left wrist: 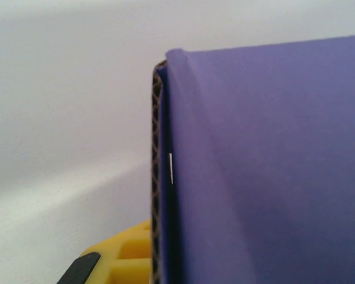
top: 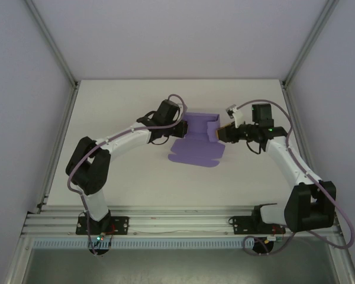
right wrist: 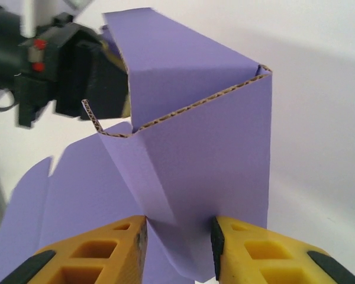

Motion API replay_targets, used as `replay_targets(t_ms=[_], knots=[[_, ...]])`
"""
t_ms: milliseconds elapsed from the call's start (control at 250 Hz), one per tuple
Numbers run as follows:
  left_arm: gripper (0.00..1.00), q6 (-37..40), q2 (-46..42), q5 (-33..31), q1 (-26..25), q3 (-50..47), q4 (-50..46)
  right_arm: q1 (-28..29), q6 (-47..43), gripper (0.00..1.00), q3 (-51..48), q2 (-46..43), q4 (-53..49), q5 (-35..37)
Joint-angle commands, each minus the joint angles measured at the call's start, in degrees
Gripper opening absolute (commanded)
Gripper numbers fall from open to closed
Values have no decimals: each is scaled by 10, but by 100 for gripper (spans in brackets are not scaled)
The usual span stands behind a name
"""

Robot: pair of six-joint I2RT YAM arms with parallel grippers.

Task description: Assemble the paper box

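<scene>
Top external view: The paper box point(top: 196, 148) is held up above the middle of the white desk point(top: 136, 100), between the two arms. It is partly folded. The near portion hangs above the desk and the far portion has raised walls. The left fingers point(top: 182, 128) meet the raised left wall. The right fingers point(top: 225, 132) meet the raised right corner.

Left wrist view: A purple panel stands very close to the lens, with its corrugated cut edge running upright. One yellow finger point(left wrist: 127, 257) sits just beside that edge at the bottom. The left fingers are clenched on this wall.

Right wrist view: The two yellow right fingers point(right wrist: 106, 254) stand apart, with a creased upright panel of the box point(right wrist: 213, 154) in the gap between them. Whether the pads press on the card cannot be told. The left arm's black wrist assembly point(right wrist: 65, 77) sits behind the far flap at upper left. The flat sheet lies at lower left.
</scene>
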Motion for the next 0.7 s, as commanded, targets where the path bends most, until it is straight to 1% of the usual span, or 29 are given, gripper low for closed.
replay_targets(t_ms=[0, 56, 192, 220, 256, 356, 400, 452, 496, 520, 612, 695], knots=[[0, 12, -5, 14, -3, 22, 1, 23, 101, 31, -1, -21, 89, 138], [0, 11, -3, 16, -4, 23, 2, 37, 118, 31, -9, -21, 103, 169], [0, 14, -4, 21, -7, 30, -1, 86, 130, 32, 1, -4, 103, 317], [0, 15, -5, 21, -9, 29, -1, 92, 131, 33, 5, 3, 100, 335], [0, 16, -7, 20, -9, 30, 0, 98, 135, 37, 11, 11, 96, 356], [0, 15, -11, 15, -10, 27, 0, 105, 150, 38, 20, 37, 101, 392], [0, 15, -13, 13, -11, 26, 1, 106, 155, 32, 22, 43, 106, 400], [0, 15, -16, 13, -11, 23, 2, 106, 155, 29, 22, 48, 115, 397], [0, 15, -17, 12, -11, 22, 2, 106, 158, 20, 23, 50, 121, 395], [0, 15, -18, 11, -12, 23, 2, 107, 159, 17, 23, 52, 122, 392], [0, 15, -18, 8, -12, 22, 1, 112, 165, 15, 28, 56, 123, 418], [0, 15, -18, 2, -13, 25, -2, 122, 169, 14, 33, 60, 117, 478]])
